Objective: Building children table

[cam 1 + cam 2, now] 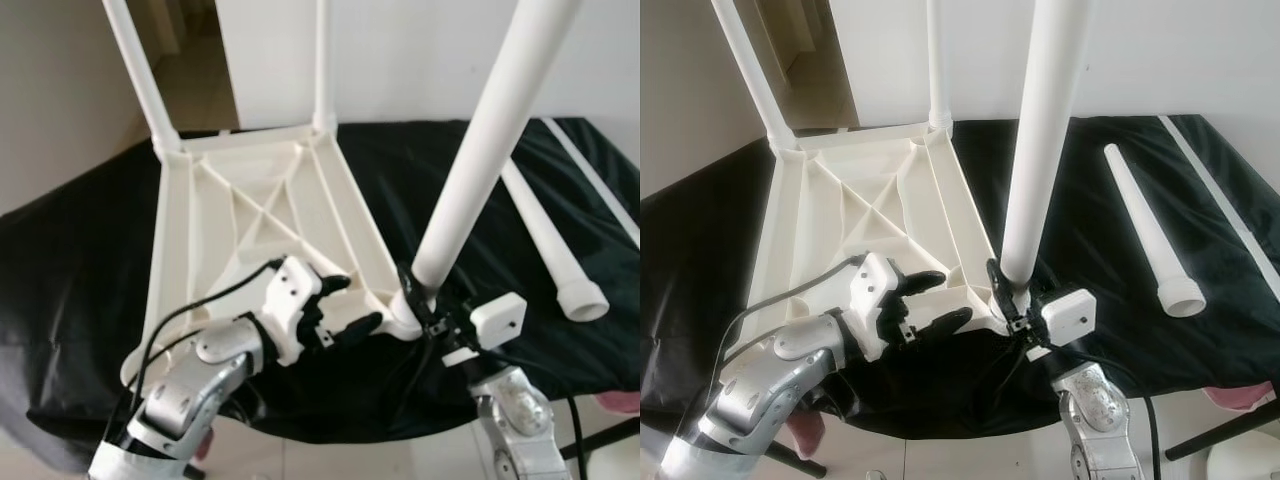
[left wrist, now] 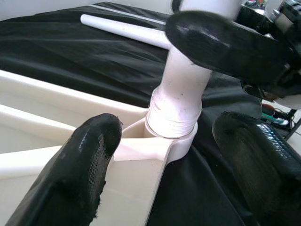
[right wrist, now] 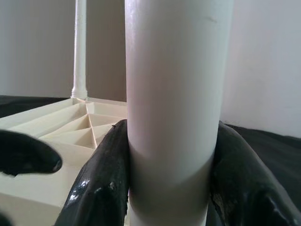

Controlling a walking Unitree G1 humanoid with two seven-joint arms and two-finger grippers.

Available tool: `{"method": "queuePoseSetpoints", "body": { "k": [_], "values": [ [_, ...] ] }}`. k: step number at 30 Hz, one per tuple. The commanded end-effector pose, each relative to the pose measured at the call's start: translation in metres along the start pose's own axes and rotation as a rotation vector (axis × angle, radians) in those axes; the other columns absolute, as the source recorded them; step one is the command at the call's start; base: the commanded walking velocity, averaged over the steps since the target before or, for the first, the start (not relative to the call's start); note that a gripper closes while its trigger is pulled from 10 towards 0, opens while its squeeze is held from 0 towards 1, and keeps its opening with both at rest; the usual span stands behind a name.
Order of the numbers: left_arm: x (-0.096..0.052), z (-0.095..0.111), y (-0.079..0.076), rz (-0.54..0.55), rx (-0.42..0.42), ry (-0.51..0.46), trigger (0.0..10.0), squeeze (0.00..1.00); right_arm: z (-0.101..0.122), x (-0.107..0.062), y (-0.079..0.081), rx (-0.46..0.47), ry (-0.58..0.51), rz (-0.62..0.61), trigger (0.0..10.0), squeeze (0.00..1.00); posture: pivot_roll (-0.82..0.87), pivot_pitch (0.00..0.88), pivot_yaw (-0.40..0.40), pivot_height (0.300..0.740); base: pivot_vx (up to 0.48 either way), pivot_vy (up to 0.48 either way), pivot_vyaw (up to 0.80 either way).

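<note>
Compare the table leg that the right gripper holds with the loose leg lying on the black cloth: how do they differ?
The held leg stands upright, its threaded end in the corner socket of the upturned tabletop; the loose leg lies flat on the cloth, attached to nothing. The right gripper has its fingers closed around the held leg near its base; nothing touches the loose leg. Both are white, tapered plastic tubes.
</note>
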State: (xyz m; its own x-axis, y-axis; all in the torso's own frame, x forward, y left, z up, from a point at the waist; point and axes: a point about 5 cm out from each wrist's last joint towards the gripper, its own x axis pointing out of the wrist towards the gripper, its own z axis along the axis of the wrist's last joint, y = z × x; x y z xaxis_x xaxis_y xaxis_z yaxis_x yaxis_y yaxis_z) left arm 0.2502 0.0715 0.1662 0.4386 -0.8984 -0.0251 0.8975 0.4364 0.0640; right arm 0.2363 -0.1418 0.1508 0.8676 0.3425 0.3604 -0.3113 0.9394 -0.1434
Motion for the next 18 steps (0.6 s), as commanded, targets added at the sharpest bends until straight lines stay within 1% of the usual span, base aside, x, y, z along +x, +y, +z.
{"method": "queuePoseSetpoints", "body": {
  "k": [1,2,3,4,6,8,10,12,15,18],
  "values": [
    [-0.0009,0.0052,-0.0024,-0.067,0.017,-0.005,10.0,0.0,-0.0282,-0.012,-0.0039,0.053,0.189,-0.043,10.0,0.0,-0.04,0.068,0.036,0.74,0.0,0.0,0.0],
    [-0.0006,0.0053,-0.0026,-0.068,0.017,-0.006,10.0,0.0,-0.0285,-0.0093,-0.003,0.086,0.197,-0.046,10.0,0.0,-0.04,0.068,0.034,0.74,0.0,0.0,0.0],
    [-0.0006,0.0053,-0.0026,-0.068,0.017,-0.006,10.0,0.0,-0.0285,-0.0093,-0.003,0.086,0.197,-0.046,10.0,0.0,-0.04,0.068,0.034,0.74,0.0,0.0,0.0],
    [-0.0003,0.0055,-0.0027,-0.068,0.017,-0.007,10.0,0.0,-0.0288,-0.0078,-0.0023,0.106,0.203,-0.049,10.0,0.0,-0.04,0.068,0.034,0.74,0.0,0.0,0.0],
    [-0.0003,0.0055,-0.0027,-0.068,0.017,-0.007,10.0,0.0,-0.0288,-0.0078,-0.0023,0.106,0.203,-0.049,10.0,0.0,-0.04,0.068,0.034,0.74,0.0,0.0,0.0],
    [0.0002,0.006,-0.0031,-0.063,0.017,-0.012,10.0,0.0,-0.0288,-0.0067,-0.0015,0.163,0.206,-0.054,10.0,0.0,-0.04,0.066,0.026,0.74,0.0,0.0,0.0],
    [0.0003,0.006,-0.0032,-0.059,0.018,-0.013,10.0,0.0,-0.0296,-0.0072,-0.0027,0.18,0.21,-0.063,10.0,0.0,-0.04,0.066,0.026,0.74,0.0,0.0,0.0],
    [0.0003,0.006,-0.0032,-0.059,0.018,-0.013,10.0,0.0,-0.0296,-0.0072,-0.0027,0.18,0.21,-0.063,10.0,0.0,-0.04,0.066,0.026,0.74,0.0,0.0,0.0],
    [0.0005,0.0063,-0.0033,-0.056,0.018,-0.015,10.0,0.0,-0.0322,-0.0092,-0.0067,0.204,0.224,-0.09,10.0,0.0,-0.04,0.069,0.022,0.74,0.0,0.0,0.0],
    [0.0001,0.0064,-0.0031,-0.053,0.018,-0.016,10.0,0.0,-0.0349,-0.0132,-0.0096,0.193,0.242,-0.099,10.0,0.0,-0.04,0.07,0.022,0.74,0.0,0.0,0.0]
  ]
}}
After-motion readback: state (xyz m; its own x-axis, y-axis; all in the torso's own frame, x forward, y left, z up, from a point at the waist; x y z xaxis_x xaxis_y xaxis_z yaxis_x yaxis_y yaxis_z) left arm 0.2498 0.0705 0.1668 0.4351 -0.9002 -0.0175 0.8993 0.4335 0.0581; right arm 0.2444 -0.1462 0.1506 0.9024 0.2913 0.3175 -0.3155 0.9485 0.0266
